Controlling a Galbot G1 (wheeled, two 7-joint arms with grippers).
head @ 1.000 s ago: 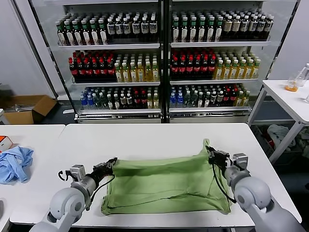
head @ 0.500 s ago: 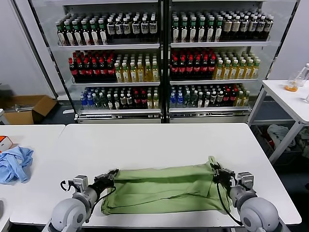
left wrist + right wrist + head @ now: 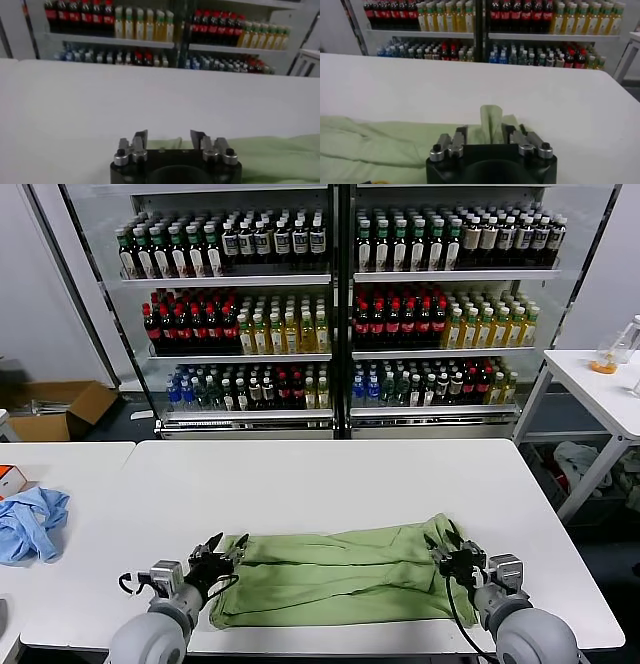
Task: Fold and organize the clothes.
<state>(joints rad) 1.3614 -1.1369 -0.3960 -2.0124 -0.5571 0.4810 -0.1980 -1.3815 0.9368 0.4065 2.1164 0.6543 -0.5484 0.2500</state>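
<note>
Shirt: pale green, folded into band on table, long axis running left gripper to right gripper. We note both jaws apart, holding nothing, one at each end, cloth just inboard. Neither arm nearer.

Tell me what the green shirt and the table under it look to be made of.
Green shirt: soft matte woven fabric, probably cotton; it creases and folds limply. Table: smooth white top, likely laminate or painted board; flat with a faint sheen.
</note>
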